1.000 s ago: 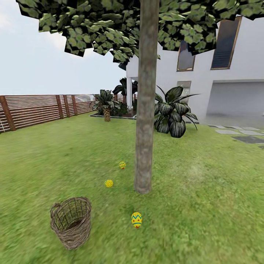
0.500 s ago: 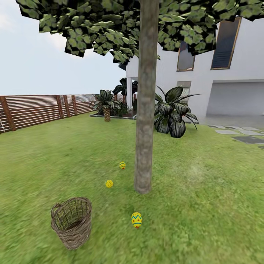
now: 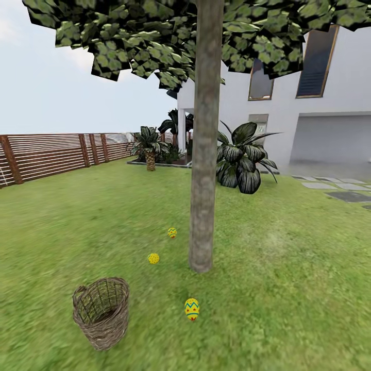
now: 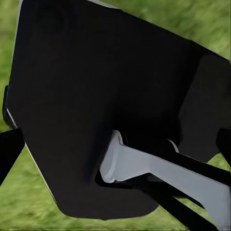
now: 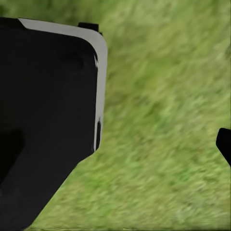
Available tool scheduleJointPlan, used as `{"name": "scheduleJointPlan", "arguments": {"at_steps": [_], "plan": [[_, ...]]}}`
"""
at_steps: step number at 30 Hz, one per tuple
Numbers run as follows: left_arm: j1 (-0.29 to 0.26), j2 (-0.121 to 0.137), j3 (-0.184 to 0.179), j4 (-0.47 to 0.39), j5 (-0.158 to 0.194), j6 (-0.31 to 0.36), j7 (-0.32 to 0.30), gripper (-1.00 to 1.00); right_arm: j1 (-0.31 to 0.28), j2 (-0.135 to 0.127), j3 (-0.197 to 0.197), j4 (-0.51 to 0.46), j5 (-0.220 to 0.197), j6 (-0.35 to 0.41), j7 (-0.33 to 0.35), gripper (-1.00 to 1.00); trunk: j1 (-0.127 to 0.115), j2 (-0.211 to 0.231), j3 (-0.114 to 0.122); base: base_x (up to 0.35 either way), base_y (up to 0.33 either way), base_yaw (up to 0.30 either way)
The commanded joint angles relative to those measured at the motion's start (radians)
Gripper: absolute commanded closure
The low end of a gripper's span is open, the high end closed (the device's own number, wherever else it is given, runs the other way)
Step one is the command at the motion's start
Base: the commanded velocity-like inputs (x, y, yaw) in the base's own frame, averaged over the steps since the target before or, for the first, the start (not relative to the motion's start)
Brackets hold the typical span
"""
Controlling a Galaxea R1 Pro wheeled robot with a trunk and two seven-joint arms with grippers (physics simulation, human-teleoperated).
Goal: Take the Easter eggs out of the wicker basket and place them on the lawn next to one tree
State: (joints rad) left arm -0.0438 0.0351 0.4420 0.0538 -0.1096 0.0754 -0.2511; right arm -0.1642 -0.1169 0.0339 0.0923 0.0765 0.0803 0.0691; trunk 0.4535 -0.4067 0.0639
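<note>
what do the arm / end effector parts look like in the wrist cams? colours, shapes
Left wrist view: a large matte black body with rounded corners and a thin pale grey edge, plus a light grey bracket-like bar running across black links. Right wrist view: a similar black rounded block with a light grey bevelled rim, and a small black tip at the frame edge. No cables or markings can be made out. Green lawn lies behind.

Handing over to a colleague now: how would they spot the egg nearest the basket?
Find the tree mid-lawn. In front of its base, right of the wicker basket, lies an egg. Unlike the dotted egg left of the trunk, it shows blue zigzag stripes.
</note>
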Motion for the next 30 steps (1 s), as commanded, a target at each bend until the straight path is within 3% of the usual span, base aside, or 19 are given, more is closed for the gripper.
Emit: {"name": "scheduleJointPlan", "arguments": {"at_steps": [1,6,13,16,22,30], "plan": [[0.003,-0.004,0.009,0.002,-0.01,0.0,-0.002,-1.0,0.003,0.005,0.003,0.001,0.008,0.001,0.002,-1.0,-0.004,0.007,0.003,0.0,0.0,0.0],[0.01,-0.026,0.009,0.002,-0.01,-0.05,-0.002,-1.0,0.01,0.03,0.003,0.001,0.008,0.001,-0.033,-1.0,-0.004,0.007,0.003,0.0,0.0,0.0],[0.025,-0.024,0.01,0.002,-0.01,-0.06,-0.002,-1.0,0.023,0.036,0.003,0.001,0.008,0.0,-0.108,-1.0,-0.004,0.007,0.003,0.0,0.0,0.0],[0.032,-0.023,0.01,0.003,-0.01,-0.06,-0.002,-1.0,0.032,0.039,0.003,0.001,0.008,-0.003,-0.111,-1.0,-0.004,0.007,0.003,0.0,0.0,0.0],[0.045,-0.026,0.01,0.003,-0.011,-0.062,-0.002,-1.0,0.064,0.047,0.003,0.001,0.008,-0.087,-0.112,-1.0,-0.004,0.007,0.003,0.0,0.0,0.0],[0.057,-0.028,0.009,0.002,-0.011,-0.107,-0.001,-1.0,0.076,0.061,0.002,0.001,0.008,-0.097,-0.113,-1.0,-0.004,0.007,0.003,0.0,0.0,0.0]]}}
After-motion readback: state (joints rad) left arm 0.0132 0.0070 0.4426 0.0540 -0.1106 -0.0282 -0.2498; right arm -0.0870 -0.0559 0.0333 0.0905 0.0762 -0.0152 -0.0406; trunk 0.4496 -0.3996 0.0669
